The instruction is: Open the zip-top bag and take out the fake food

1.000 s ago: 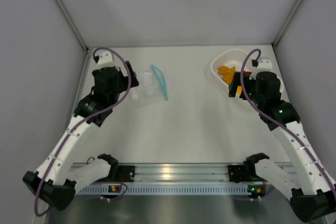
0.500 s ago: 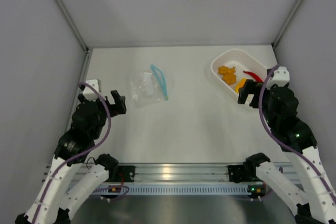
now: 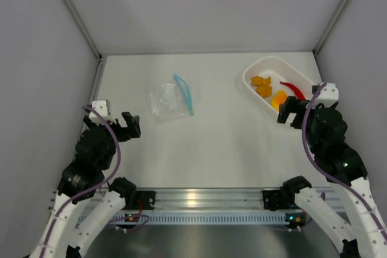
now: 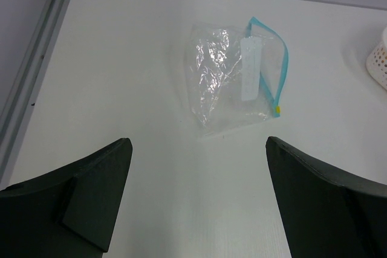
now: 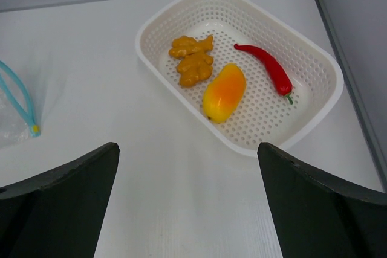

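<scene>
The clear zip-top bag (image 3: 169, 99) lies flat and empty on the white table, its light blue zip strip (image 3: 184, 93) parted; it also shows in the left wrist view (image 4: 233, 83). The fake food lies in the white perforated basket (image 3: 253, 70): an orange lumpy chunk (image 5: 192, 58), a yellow-orange mango (image 5: 224, 92) and a red chili pepper (image 5: 266, 64). My left gripper (image 3: 124, 126) is open and empty, near and left of the bag. My right gripper (image 3: 289, 112) is open and empty, just near of the basket.
Grey walls close the table on the left, back and right. A metal rail (image 3: 199, 200) with the arm bases runs along the near edge.
Both arms have pulled back toward the near edge, the left away from the bag and the right away from the basket. The bag and food have not moved.
</scene>
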You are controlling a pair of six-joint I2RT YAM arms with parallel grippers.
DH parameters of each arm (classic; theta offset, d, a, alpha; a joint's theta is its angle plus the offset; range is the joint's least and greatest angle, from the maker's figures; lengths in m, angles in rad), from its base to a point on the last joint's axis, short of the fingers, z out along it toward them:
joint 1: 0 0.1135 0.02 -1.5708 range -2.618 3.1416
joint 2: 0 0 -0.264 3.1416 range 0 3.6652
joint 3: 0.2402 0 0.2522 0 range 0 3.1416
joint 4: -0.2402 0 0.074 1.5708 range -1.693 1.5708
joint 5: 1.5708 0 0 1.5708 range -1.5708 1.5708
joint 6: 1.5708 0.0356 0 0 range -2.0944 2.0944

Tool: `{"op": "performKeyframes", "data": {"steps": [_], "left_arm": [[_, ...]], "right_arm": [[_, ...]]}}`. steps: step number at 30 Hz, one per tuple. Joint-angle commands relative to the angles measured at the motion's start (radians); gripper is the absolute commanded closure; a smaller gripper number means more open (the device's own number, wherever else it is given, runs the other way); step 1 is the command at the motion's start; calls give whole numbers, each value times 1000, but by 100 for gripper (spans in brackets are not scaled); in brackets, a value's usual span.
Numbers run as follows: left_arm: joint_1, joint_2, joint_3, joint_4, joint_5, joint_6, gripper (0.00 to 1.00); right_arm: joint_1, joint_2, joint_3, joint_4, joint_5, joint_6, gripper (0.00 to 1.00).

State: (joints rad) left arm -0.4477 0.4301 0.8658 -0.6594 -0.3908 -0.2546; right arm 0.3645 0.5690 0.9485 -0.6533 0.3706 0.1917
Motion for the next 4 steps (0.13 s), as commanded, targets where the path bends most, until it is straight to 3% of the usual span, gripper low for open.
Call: {"op": "performKeyframes", "data": {"steps": [1, 4], "left_arm": [[4, 7, -10, 7, -14, 17, 2], [3, 9, -14, 9, -14, 12, 2]], "right_arm": [[17, 17, 1, 17, 2, -8, 1], [16, 23, 1, 18, -4, -9, 1]]}}
